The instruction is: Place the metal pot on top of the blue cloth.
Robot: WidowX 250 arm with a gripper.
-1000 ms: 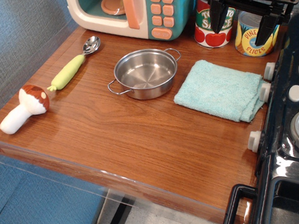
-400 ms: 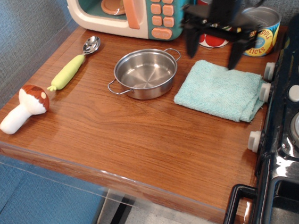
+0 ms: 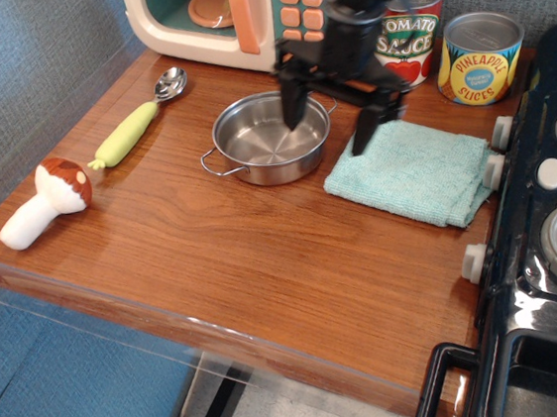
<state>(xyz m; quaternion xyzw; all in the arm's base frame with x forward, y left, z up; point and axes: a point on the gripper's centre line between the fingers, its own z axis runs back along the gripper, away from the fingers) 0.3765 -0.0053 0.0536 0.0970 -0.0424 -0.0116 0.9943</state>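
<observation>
The metal pot [image 3: 267, 142] sits on the wooden table [image 3: 243, 252], shiny, empty, with two wire loop handles. The blue cloth [image 3: 416, 171] lies folded to its right, a short gap apart. My gripper [image 3: 329, 123] is open and empty, hanging over the pot's right rim. One finger [image 3: 292, 102] is above the pot's inside, the other [image 3: 366, 128] is over the cloth's left edge, nearer its far-left corner. I cannot tell whether a finger touches the rim.
A toy microwave [image 3: 248, 17] stands at the back. A tomato sauce can [image 3: 409, 30] and a pineapple slices can [image 3: 480, 58] stand behind the cloth. A green-handled spoon [image 3: 140, 118] and a toy mushroom [image 3: 44, 201] lie at left. A toy stove [image 3: 551, 240] borders the right.
My gripper has moved left and down, from above the cans at the back right, across the cloth's far edge, to over the pot's right rim. The pot and cloth have not moved.
</observation>
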